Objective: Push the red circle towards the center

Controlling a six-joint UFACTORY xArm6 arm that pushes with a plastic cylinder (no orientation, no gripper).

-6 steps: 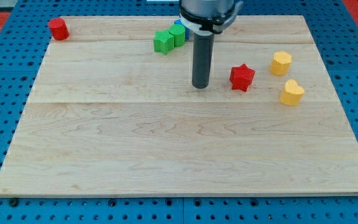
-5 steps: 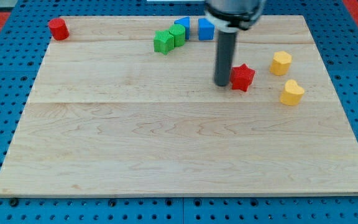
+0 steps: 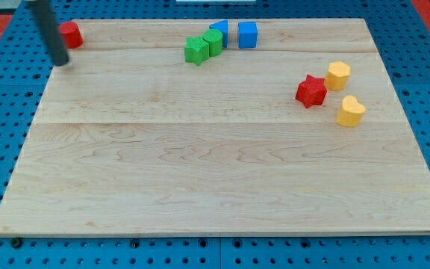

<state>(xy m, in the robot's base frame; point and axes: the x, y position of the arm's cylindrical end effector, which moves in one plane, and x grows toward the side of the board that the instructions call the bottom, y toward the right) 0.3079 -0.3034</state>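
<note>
My tip (image 3: pixel 62 63) has swung from the red star (image 3: pixel 311 91), nudged rightward toward the yellow blocks, across to the worktop's (image 3: pixel 200 172) top-left corner, just left-below the red circle (image 3: pixel 70 34). No claw here. The circle looks unmoved, far from centre.

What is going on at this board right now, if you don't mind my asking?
My tip sits at the wooden board's top-left corner, just left of and slightly below the red circle block, which is to be pushed toward the centre. Whether they touch is unclear. The red star block lies at the view's right beside two yellow blocks; green blocks and blue blocks sit near the top edge.
</note>
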